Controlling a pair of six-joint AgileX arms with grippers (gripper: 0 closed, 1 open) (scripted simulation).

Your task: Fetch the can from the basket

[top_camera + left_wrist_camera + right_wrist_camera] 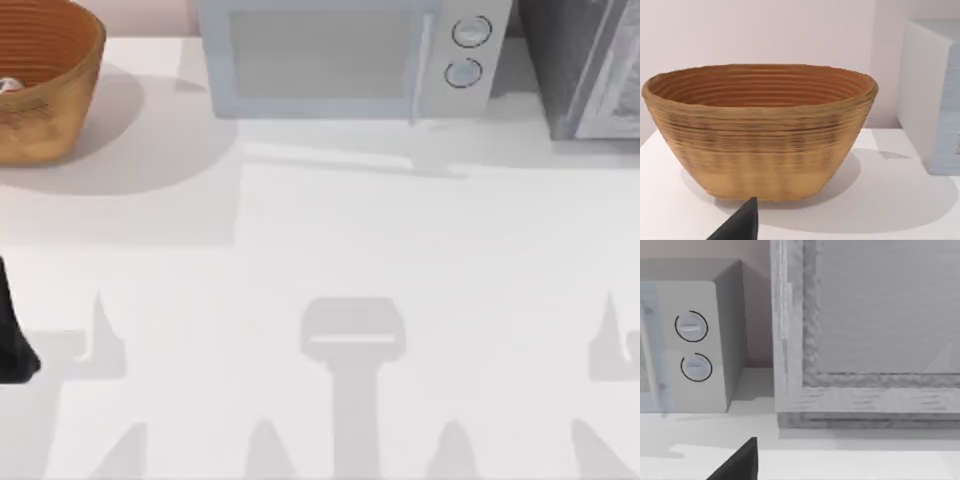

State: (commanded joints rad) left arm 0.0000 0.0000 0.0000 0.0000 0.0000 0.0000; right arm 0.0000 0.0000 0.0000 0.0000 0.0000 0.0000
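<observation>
Basket (pixel 45 85) sits at the desk's (pixel 330 240) far left corner, with the can (pixel 8 86) down inside it. That can looks small, light, hard and smooth, so I would grip its round sides. Left arm (pixel 12 335) waits nearby; I cannot tell how its jaws stand.

The basket (pixel 760 135) is seen to be woven in fine, rough, matt ribs, while the counter (pixel 400 240) is rendered smooth and matt white, the microwave (pixel 340 55) in smooth pale plastic, and the cabinet (pixel 865 330) in grainy grey.
</observation>
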